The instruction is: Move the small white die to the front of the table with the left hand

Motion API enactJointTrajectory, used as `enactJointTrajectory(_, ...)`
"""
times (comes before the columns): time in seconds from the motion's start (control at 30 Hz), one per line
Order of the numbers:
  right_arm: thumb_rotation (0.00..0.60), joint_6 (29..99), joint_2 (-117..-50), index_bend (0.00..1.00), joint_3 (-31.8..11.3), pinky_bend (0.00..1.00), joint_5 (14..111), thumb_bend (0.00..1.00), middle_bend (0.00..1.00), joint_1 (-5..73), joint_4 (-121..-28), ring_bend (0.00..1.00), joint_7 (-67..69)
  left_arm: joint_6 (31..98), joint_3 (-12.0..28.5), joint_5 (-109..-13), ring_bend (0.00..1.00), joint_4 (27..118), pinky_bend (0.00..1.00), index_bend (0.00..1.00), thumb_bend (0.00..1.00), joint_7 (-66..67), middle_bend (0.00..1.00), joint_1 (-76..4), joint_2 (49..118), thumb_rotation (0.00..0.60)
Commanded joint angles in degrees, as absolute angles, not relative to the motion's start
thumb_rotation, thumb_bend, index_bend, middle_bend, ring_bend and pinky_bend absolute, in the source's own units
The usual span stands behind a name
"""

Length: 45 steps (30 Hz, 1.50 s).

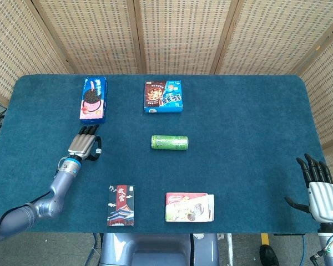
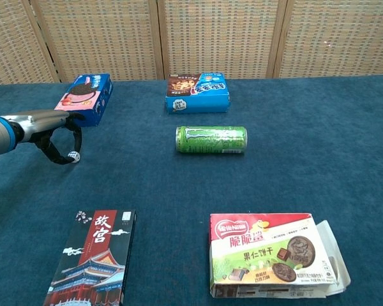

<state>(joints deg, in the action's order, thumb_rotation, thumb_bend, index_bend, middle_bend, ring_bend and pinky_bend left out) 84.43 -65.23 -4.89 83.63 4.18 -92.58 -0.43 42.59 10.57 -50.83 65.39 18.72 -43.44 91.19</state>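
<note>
The left hand is pinching the die between thumb and fingertip just above the table, near the cookie box.

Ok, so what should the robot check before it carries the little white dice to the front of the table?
1. Small white die pinched in the fingers of the left robot hand: ok, it sits between thumb and finger in the chest view.
2. Die lifted off the blue cloth table: cannot tell.
3. Path toward the front edge: not ok if straight, the dark box with red Chinese building art lies there.
4. Pink and blue cookie box clear of the hand: ok, it is behind.
5. Right robot hand out of the way: ok, far at the right edge.
</note>
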Motion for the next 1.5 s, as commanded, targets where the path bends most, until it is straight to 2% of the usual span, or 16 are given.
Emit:
enactJointTrajectory(0.03,0.6,84.4,-65.23,0.04,-4.88,0.0,83.63,0.0,0.0,4.19,-92.57,0.0,-0.45,45.64,11.89,-53.57,0.0,71.87,0.0,0.52,0.36,16.6,0.0,-42.58,86.93,0.6)
enactJointTrajectory(0.27,0.6,84.48,-65.21,0.05,-4.88,0.0,83.66,0.0,0.0,4.17,-92.66,0.0,-0.64,54.52,14.45,-63.36,0.0,91.61,0.0,0.52,0.35,12.01,0.0,-38.92,73.77,0.6)
enactJointTrajectory(0.37,0.6,84.6,-65.22,0.05,-4.87,0.0,83.71,0.0,0.0,4.13,-92.71,0.0,-0.75,55.83,14.51,-65.38,0.0,98.59,0.0,0.52,0.35,11.3,0.0,-37.52,68.4,0.6)
enactJointTrajectory(0.53,0.6,84.7,-65.25,0.05,-4.9,0.0,83.69,0.0,0.0,4.08,-92.75,0.0,-0.78,57.86,15.24,-65.83,0.0,104.22,0.0,0.52,0.34,12.04,0.0,-36.66,63.6,0.6)
enactJointTrajectory(0.57,0.6,84.74,-65.25,0.05,-4.9,0.0,83.7,0.0,0.0,4.07,-92.77,0.0,-0.78,58.06,15.4,-65.6,0.0,104.88,0.0,0.46,0.33,12.04,0.0,-36.61,63.04,0.6)
enactJointTrajectory(0.6,0.6,84.76,-65.25,0.05,-4.91,0.0,83.7,0.0,0.0,4.06,-92.77,0.0,-0.79,58.15,15.48,-65.49,0.0,105.26,0.0,0.37,0.31,11.98,0.0,-36.59,62.74,0.6)
enactJointTrajectory(0.63,0.6,84.75,-65.25,0.05,-4.91,0.0,83.69,0.0,0.0,4.07,-92.79,0.0,-0.78,58.19,15.49,-65.45,0.0,105.7,0.0,0.27,0.3,11.82,0.0,-36.57,62.38,0.6)
enactJointTrajectory(0.67,0.6,84.73,-65.24,0.05,-4.91,0.0,83.66,0.0,0.0,4.07,-92.79,0.0,-0.78,58.03,15.42,-65.51,0.0,106.15,0.0,0.12,0.29,11.36,0.0,-36.53,62.04,0.6)
enactJointTrajectory(0.73,0.6,84.69,-65.25,0.05,-4.91,0.0,83.65,0.0,0.0,4.08,-92.75,0.0,-0.78,57.62,15.37,-65.57,0.0,106.72,0.0,0.01,0.28,10.31,0.0,-36.52,61.55,0.6)
enactJointTrajectory(1.03,0.6,84.59,-65.23,0.05,-4.9,0.0,83.59,0.0,0.0,4.1,-92.74,0.0,-0.77,58.25,14.9,-67.27,0.0,106.7,0.0,0.0,0.25,7.77,0.0,-36.26,60.83,0.6)
enactJointTrajectory(1.17,0.6,84.58,-65.22,0.05,-4.89,0.0,83.58,0.0,0.0,4.09,-92.76,0.0,-0.77,60.06,14.32,-68.6,0.0,106.33,0.0,0.0,0.07,7.22,0.0,-35.09,60.31,0.6)
enactJointTrajectory(1.27,0.6,84.53,-65.21,0.05,-4.91,0.0,83.51,0.0,0.0,4.09,-92.78,0.0,-0.67,63.88,12.6,-71.55,0.0,105.26,0.0,0.0,0.0,6.2,0.0,-32.2,59.86,0.6)
enactJointTrajectory(1.37,0.6,84.51,-65.2,0.05,-4.88,0.0,83.58,0.0,0.0,4.11,-92.74,0.0,-0.69,69.4,9.63,-75.48,0.0,101.99,0.0,0.0,0.0,3.67,0.0,-27.62,60.27,0.6)
enactJointTrajectory(1.5,0.6,84.75,-65.23,0.05,-4.89,0.0,83.68,0.0,0.0,4.05,-92.77,0.0,-0.87,73.35,6.23,-76.46,0.0,97.54,0.0,0.0,0.0,-0.99,0.0,-22.35,60.65,0.6)
